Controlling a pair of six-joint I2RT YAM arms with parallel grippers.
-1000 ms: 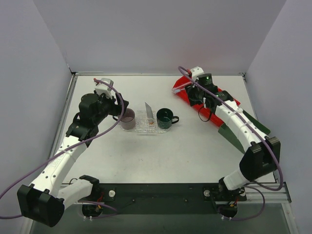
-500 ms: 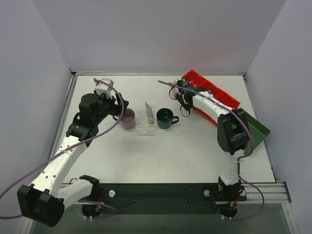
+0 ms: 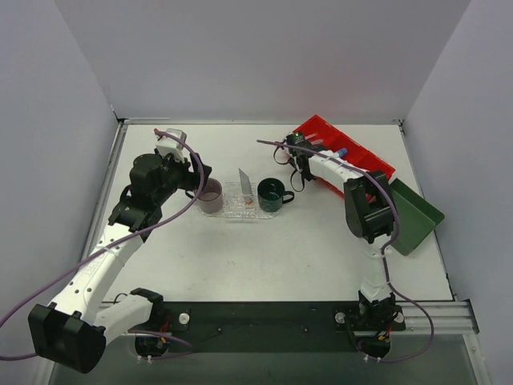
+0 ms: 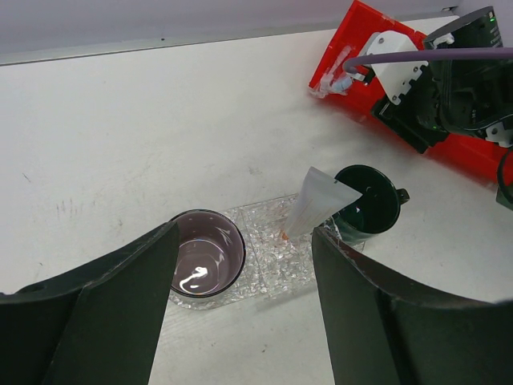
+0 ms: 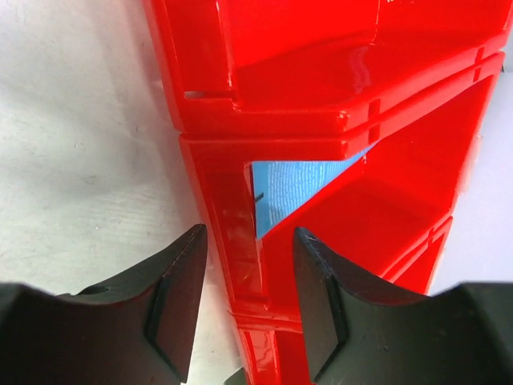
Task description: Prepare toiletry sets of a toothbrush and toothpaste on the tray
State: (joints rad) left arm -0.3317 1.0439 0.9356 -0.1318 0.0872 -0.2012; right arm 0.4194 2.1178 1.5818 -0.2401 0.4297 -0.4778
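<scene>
The clear glittery tray [image 3: 237,210] lies mid-table. A mauve cup [image 3: 211,195] stands on its left end and a dark green mug [image 3: 272,195] at its right end. Between them a white toothpaste tube [image 3: 245,185] stands on the tray, narrow end down and wide end up, tilted toward the mug in the left wrist view.

The left gripper [image 4: 244,241] hangs above the cup and tray with its jaws spread wide and nothing between them.

At the far right sits a red compartmented bin [image 3: 358,152], with a dark green rectangular tray [image 3: 417,215] nearer and to its right. The right gripper [image 5: 248,237] is over the bin's left end, its fingers [image 5: 172,309] parted to either side of the bin wall and gripping nothing. A blue toothpaste tube [image 5: 298,183] lies in the compartment just past them.
</scene>
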